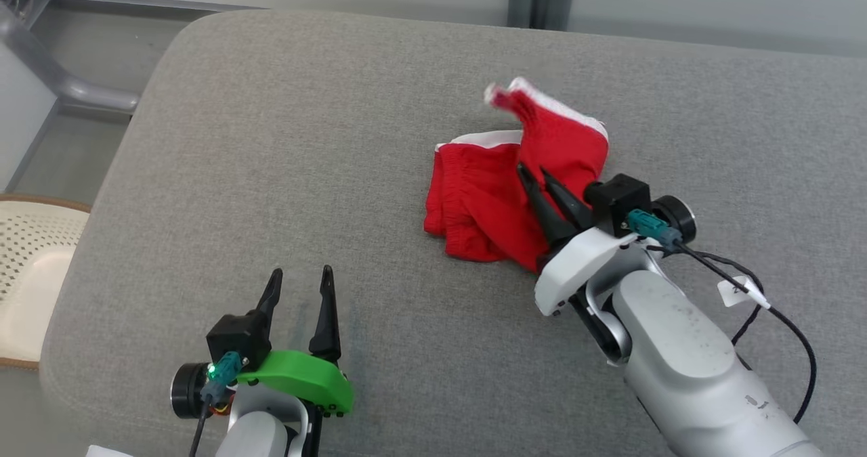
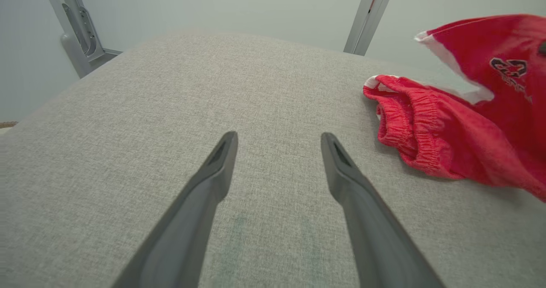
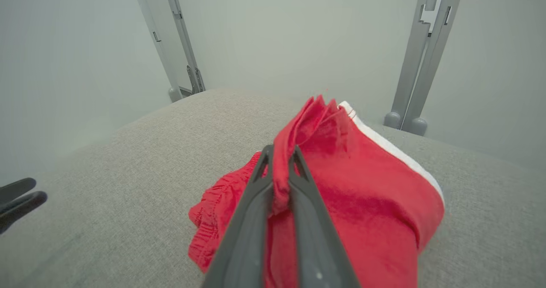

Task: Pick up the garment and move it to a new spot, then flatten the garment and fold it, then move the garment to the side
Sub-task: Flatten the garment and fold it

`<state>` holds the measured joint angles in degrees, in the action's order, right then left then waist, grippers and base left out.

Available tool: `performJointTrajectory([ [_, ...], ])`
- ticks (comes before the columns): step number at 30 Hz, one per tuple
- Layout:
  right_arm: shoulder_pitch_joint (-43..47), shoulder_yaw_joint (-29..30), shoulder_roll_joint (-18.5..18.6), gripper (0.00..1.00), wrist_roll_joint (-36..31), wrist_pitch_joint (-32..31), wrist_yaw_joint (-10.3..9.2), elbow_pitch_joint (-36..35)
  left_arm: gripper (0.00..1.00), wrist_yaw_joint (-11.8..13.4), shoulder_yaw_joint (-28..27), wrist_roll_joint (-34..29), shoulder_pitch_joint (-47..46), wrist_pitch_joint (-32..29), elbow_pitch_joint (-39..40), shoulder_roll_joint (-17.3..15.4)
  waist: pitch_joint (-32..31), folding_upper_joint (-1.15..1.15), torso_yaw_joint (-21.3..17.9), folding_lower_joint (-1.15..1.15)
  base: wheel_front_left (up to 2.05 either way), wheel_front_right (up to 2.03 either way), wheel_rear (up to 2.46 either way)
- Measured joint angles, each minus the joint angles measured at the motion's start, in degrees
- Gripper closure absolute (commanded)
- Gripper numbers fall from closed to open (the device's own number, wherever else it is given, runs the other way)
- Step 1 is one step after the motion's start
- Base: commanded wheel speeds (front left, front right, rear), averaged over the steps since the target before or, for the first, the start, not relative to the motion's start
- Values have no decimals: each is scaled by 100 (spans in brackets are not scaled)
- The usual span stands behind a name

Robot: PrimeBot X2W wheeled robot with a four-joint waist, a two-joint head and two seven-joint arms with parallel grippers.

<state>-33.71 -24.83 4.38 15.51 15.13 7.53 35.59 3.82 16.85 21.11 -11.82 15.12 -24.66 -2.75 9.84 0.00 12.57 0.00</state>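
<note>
1 garment [image 1: 484,203]: red shorts w/ white edge trim, on the grey cushion [image 1: 284,139], right of centre. Most of it lies bunched on the fabric; 1 flap is lifted up off the pile.

2 grippers, 2 dark fingers each:
- right gripper [image 1: 532,168]: fingers pressed nearly together, pinching a fold of the red cloth. Right wrist view confirms it, w/ cloth [image 3: 362,194] sandwiched between the tips of the gripper [image 3: 281,149] and rising above them.
- left gripper [image 1: 301,271]: fingers spread wide, nothing between them, over bare cushion near the front edge, well apart from the garment. Left wrist view has the gripper [image 2: 279,136] w/ the garment [image 2: 448,138] off to its right: elastic waistband facing it, 1 dark logo [image 2: 509,68] on the raised flap.

Left gripper's tips [image 3: 25,193] also poke in at the left edge of the right wrist view.

Other: 1 black cable [image 1: 779,315] w/ 1 white tag off the right wrist. 1 pale woven round thing [image 1: 34,254] left of the cushion, prob. a chair seat but cropped. 2 grey metal posts [image 3: 420,57] behind the cushion.
</note>
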Motion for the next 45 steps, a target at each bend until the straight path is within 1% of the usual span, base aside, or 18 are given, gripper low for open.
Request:
performJointTrajectory([
  [4,-68,-390,-109,100,160,0,0,190,0,31,110,37,-18,0,12,-1,5,0,141,0,0,0,0],
  [5,-83,-481,-127,4,210,0,0,219,0,35,121,47,-32,0,14,-1,6,0,162,0,0,0,0],
  [6,-93,-555,-138,0,272,0,0,236,0,53,126,55,-41,0,14,-1,10,0,169,0,0,0,0],
  [11,-94,-1228,-158,0,931,0,0,25,0,83,103,64,-54,0,-2,1,4,0,89,0,0,0,0],
  [14,-82,-1273,-165,0,1045,0,0,16,0,90,42,62,-55,0,-22,-2,-18,0,0,0,0,0,0],
  [16,-57,-1081,-159,0,964,0,0,11,0,97,9,42,-53,0,-5,-1,-38,0,-75,0,0,0,0],
  [18,371,-187,-55,0,405,0,0,-27,0,77,-122,-91,-52,0,4,0,-110,0,-344,0,0,0,0],
  [19,446,-30,-26,0,324,0,0,-44,0,71,-154,-122,-51,0,9,0,-122,0,-391,0,0,0,0],
  [20,617,266,13,0,180,0,-2,-69,0,70,-216,-156,-49,0,11,-1,-141,0,-487,0,0,0,0],
  [21,682,386,13,0,146,0,-2,-76,0,68,-226,-183,-48,1,10,0,-148,0,-525,0,0,0,0],
  [22,837,669,8,0,69,0,-2,-109,0,52,-277,-226,-41,0,5,0,-167,0,-620,0,0,0,0],
  [24,960,883,1,0,0,0,-2,-127,0,38,-322,-254,-34,0,-5,1,-184,0,-703,0,0,0,0],
  [34,1430,1614,-83,0,-350,0,-2,-278,0,-14,-611,-432,98,0,-71,1,-292,0,-1154,0,0,0,0],
  [38,1560,1769,-130,0,-372,0,-2,-346,0,-34,-757,-493,186,0,-88,0,-345,0,-1334,0,0,0,0],
  [45,1750,1844,-142,0,-398,0,-2,-443,0,-88,-938,-664,364,0,-80,2,-508,0,-1541,0,0,0,0],
])
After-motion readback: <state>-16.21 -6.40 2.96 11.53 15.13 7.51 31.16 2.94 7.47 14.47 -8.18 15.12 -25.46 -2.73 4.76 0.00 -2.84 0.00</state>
